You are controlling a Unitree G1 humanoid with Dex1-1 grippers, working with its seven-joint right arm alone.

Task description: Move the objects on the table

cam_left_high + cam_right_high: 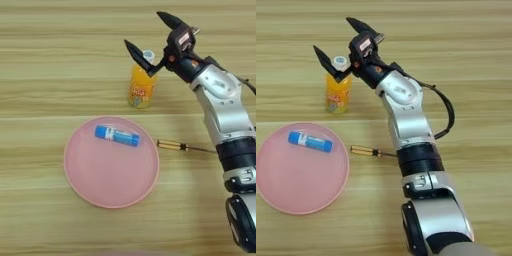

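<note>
The black fingers (151, 34) are spread wide over the orange-drink bottle (141, 86), gripping nothing. Nearer, the pink plate (90, 187) holds the blue tube (117, 135); the screwdriver (175, 145) lies beside it on the counter (45, 65). Both eye views show the arm's lower joints.

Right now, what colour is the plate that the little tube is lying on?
Pink. The plate shows whole in the left eye view, with the blue tube on it.

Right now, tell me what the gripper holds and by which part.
Nothing. The gripper is open, its jaws spread wide just above and behind the bottle with nothing between them. The tube lies on the pink plate.
</note>
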